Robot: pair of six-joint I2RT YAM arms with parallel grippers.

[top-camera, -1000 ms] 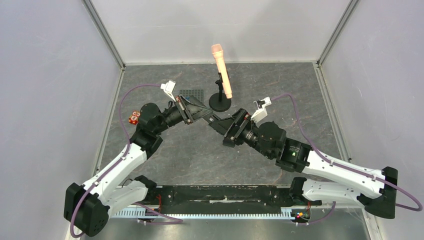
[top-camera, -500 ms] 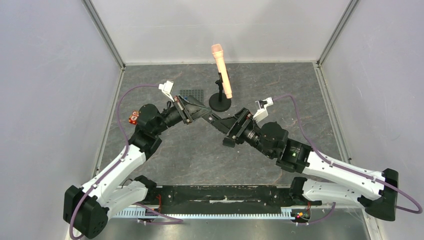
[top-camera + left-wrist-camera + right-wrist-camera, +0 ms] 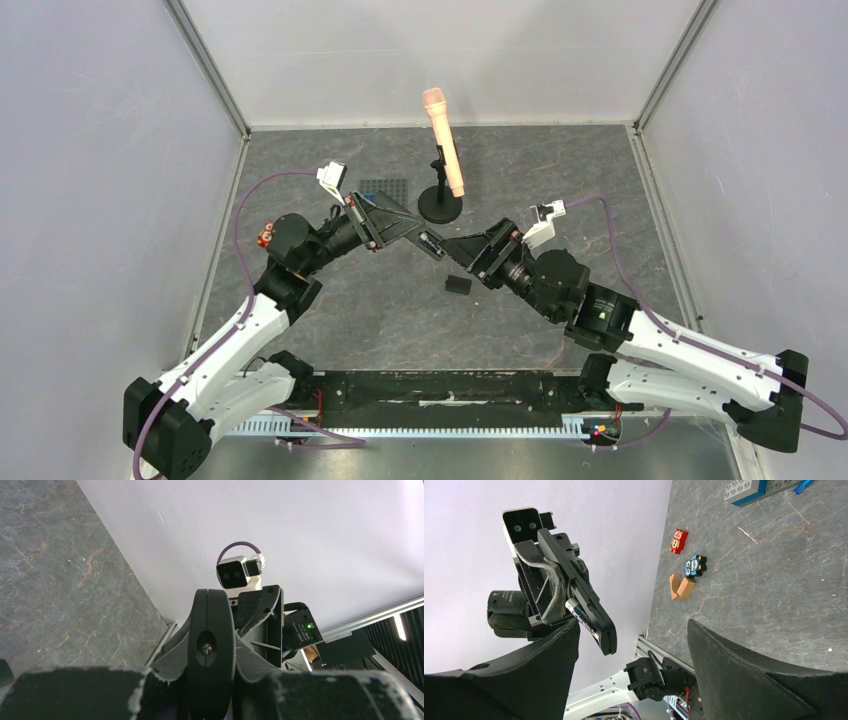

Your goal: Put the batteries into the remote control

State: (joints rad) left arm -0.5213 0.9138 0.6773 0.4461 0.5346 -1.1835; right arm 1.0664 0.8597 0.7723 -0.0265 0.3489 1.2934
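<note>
**Overhead and right wrist views, both arms over the grey stone-patterned desk [image 3: 380, 320].** The remote control [image 3: 428, 242] is being held in the air above the middle of the desk, just in front of the black base of the microphone stand [image 3: 440, 207]. It is being pinched around its middle by the left end effector [image 3: 407, 230], whose fingers are being pressed against its two sides.

In the right wrist view the remote control [image 3: 604, 632] is being presented with one long face turned towards the camera. A battery [image 3: 579, 615] is being carried lengthwise along that face, its pale-labelled body being set off against the black plastic. Whether it is fully seated cannot be told.

The right end effector [image 3: 462, 246] is being held spread wide, with nothing between its fingers [image 3: 749, 675]. Its tips are being pointed at one end of the remote control, just beside it. Contact between them cannot be judged.

A small flat black piece [image 3: 458, 285] is being shown lying on the desk, on the near side of the two end effectors. The peach microphone [image 3: 443, 140] is being supported at a tilt on its stand.

Near the left edge of the desk, a red block [image 3: 679, 540], a blue-and-black figure block [image 3: 694, 565] and a tan U-shaped piece [image 3: 681, 586] are being shown close together. A grey-and-blue brick [image 3: 749, 489] is being shown well apart from them.
</note>
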